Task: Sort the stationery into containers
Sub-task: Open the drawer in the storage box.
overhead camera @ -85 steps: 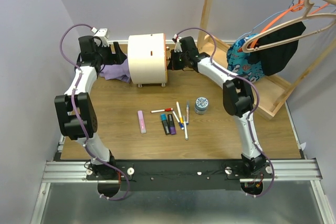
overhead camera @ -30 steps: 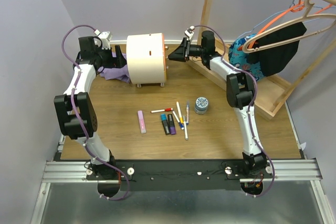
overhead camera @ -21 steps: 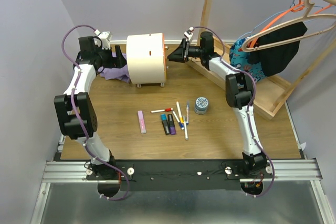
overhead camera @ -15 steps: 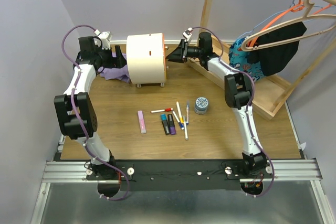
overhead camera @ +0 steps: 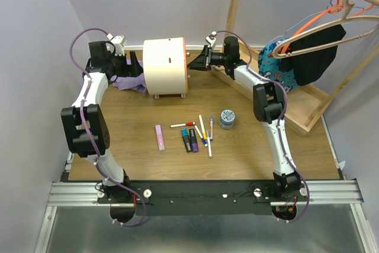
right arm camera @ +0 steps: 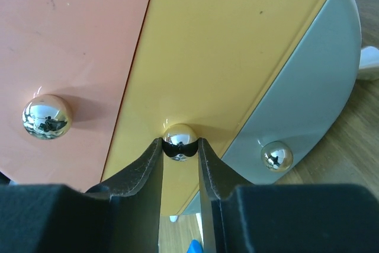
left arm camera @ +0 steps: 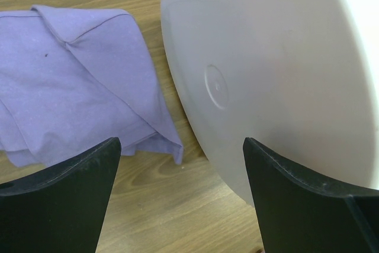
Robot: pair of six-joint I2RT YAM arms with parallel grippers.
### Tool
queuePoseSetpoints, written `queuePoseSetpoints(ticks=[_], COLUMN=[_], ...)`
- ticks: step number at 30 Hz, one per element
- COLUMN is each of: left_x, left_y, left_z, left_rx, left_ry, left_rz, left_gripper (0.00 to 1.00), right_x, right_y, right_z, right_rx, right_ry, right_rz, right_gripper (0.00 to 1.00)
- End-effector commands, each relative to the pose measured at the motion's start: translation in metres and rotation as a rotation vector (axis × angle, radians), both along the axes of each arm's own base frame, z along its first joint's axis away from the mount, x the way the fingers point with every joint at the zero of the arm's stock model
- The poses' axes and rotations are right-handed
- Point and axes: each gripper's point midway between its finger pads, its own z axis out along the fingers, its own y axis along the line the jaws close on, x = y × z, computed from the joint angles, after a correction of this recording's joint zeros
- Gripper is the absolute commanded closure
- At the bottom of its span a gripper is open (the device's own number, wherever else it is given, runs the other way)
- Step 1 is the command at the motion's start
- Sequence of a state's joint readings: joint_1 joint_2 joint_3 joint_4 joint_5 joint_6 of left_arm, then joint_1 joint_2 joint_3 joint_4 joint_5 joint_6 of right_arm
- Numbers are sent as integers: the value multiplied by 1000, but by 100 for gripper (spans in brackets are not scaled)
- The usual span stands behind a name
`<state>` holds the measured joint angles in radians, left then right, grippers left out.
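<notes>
The cream round-topped chest [overhead camera: 166,66] stands at the back of the table. Its front shows in the right wrist view: a pink-orange drawer [right arm camera: 77,34], a yellow drawer [right arm camera: 237,57] and a grey-blue drawer [right arm camera: 314,87], each with a shiny knob. My right gripper [right arm camera: 180,146] is at the chest's front [overhead camera: 192,63], both fingers pressed against the yellow drawer's knob [right arm camera: 180,137]. My left gripper [left arm camera: 179,146] stands open behind the chest [left arm camera: 272,69]. On the table lie a pink bar [overhead camera: 160,137], two dark markers [overhead camera: 189,140], several thin pens [overhead camera: 204,130] and a grey tin [overhead camera: 227,118].
A purple cloth [left arm camera: 71,81] lies crumpled beside the chest's back, just under my left fingers. A wooden clothes rack [overhead camera: 237,10] with hangers and hanging clothes [overhead camera: 308,57] fills the back right; its flat base tray [overhead camera: 302,124] runs along the right side.
My right gripper has risen at the chest's front and its jaws, shut before, are now slightly open around the yellow drawer's knob. The left arm and the stationery have not moved.
</notes>
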<state>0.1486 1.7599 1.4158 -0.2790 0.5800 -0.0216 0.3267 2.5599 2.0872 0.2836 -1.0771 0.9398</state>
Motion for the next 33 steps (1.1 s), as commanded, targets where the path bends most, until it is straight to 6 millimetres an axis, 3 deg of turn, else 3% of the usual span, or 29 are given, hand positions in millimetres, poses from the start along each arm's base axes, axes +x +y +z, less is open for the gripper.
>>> queuePoseSetpoints(ticks=[1, 7, 15, 21, 29, 33], left_x=[1, 0, 1, 2, 11, 15], left_y=[0, -1, 1, 1, 2, -1], left_z=[3, 2, 1, 0, 24, 42], left_rx=[12, 11, 10, 10, -7, -28], left_ry=[-12, -12, -13, -13, -75, -122], left_rz=[-8, -5, 1, 5, 25, 22], left_gripper=[7, 7, 7, 7, 9, 22], right_x=[9, 16, 14, 14, 12, 12], right_y=[-21, -50, -66, -78, -97, -97], right_z=[-15, -19, -17, -29, -38, -35], right_rx=[-43, -61, -74, -101, -130, -127], right_ry=[19, 23, 36, 59, 79, 76], right_rz=[-51, -85, -103, -119, -148, -150], right_gripper=[77, 77, 78, 79, 82, 81])
